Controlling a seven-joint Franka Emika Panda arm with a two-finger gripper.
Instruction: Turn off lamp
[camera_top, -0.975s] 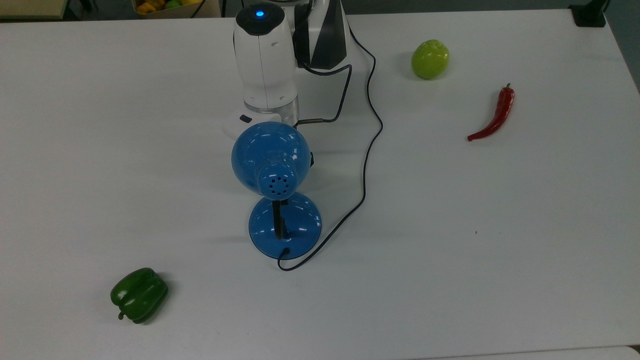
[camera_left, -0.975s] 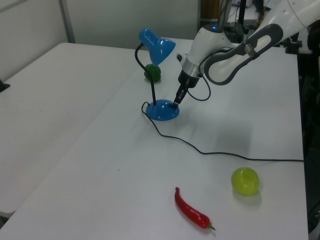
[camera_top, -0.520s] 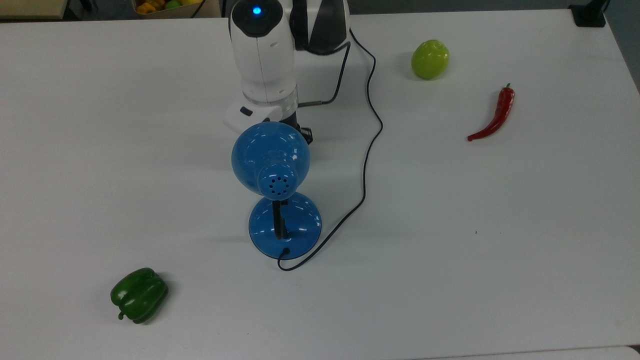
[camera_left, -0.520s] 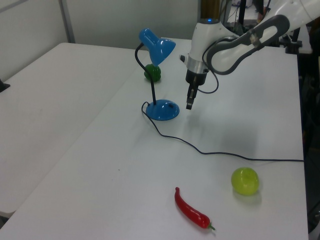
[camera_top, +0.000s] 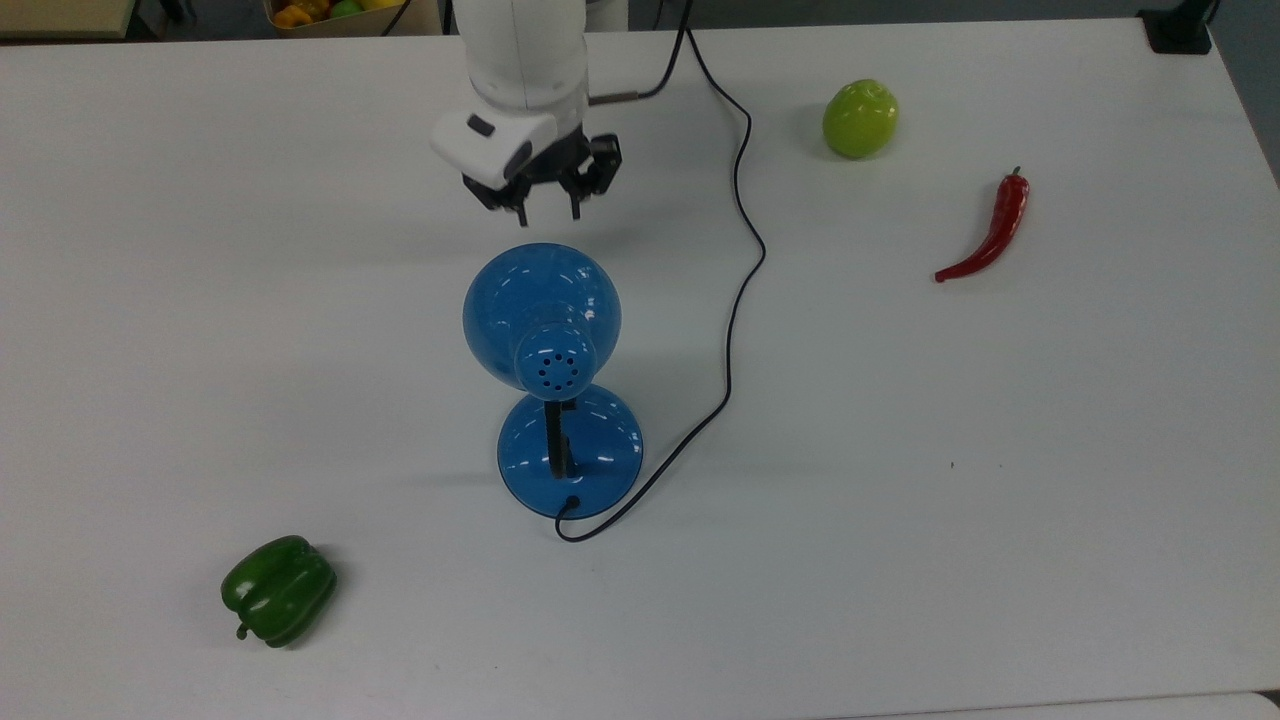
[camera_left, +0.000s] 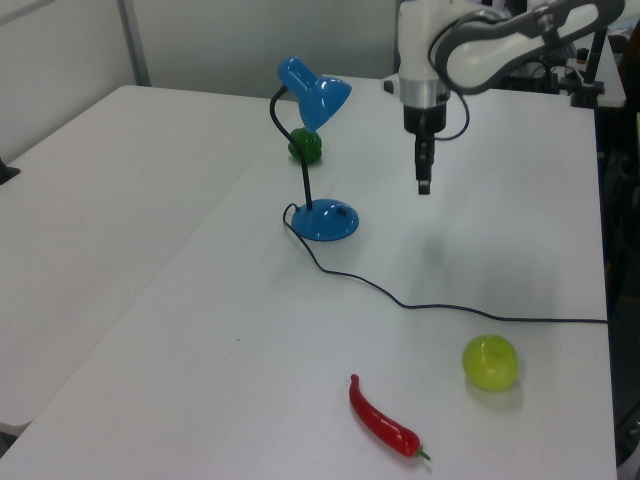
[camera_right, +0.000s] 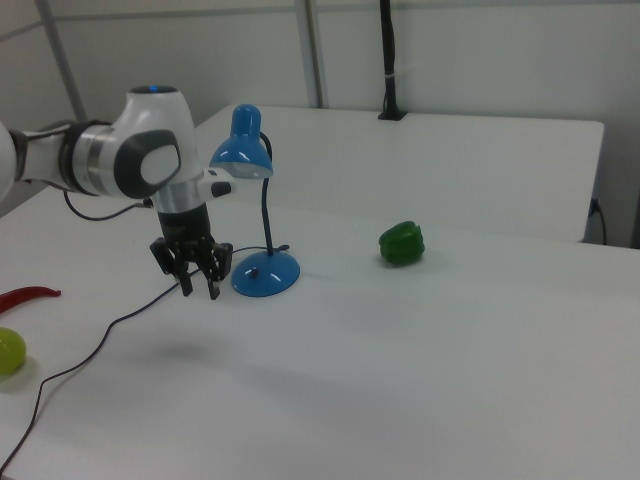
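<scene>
Hovering apart from the unlabelled lamp, the pincer gapes.

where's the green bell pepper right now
The green bell pepper lies in the top view's lower left on the white table, beyond the blue lamp base's lower left, apart from it.

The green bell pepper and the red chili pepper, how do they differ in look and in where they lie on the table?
The green bell pepper is blocky and lobed with a short stem; the red chili pepper is long, thin and curved to a point. In the top view, the bell pepper lies at lower left, and the chili at upper right, below the green apple. The lamp stands between them. Both are glossy and lie untouched on the white table.
</scene>
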